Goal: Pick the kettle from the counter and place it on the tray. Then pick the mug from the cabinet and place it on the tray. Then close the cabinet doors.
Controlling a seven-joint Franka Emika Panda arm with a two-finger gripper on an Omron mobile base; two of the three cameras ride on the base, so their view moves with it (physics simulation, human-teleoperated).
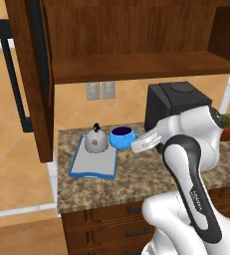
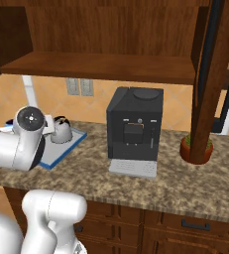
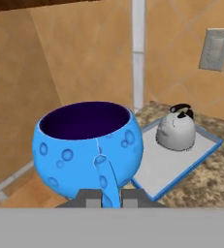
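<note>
From the left base view, my gripper (image 1: 134, 145) has the mug (image 1: 122, 137) pinched by its handle, carried upright just short of the tray (image 1: 93, 160) so nothing tips; the kettle (image 1: 95, 139) already sits on the tray's far end, just left of the mug. From the right base view, the kettle (image 2: 61, 130) and tray (image 2: 66, 146) lie ahead of my arm on the counter (image 2: 160, 186), with a cabinet door (image 2: 207, 79) hanging open behind. In the hand view, my jaws close on the mug's (image 3: 88, 145) handle, the tray (image 3: 171, 169) and kettle (image 3: 177, 130) ahead, leaving free space nearest me, I'd judge.
</note>
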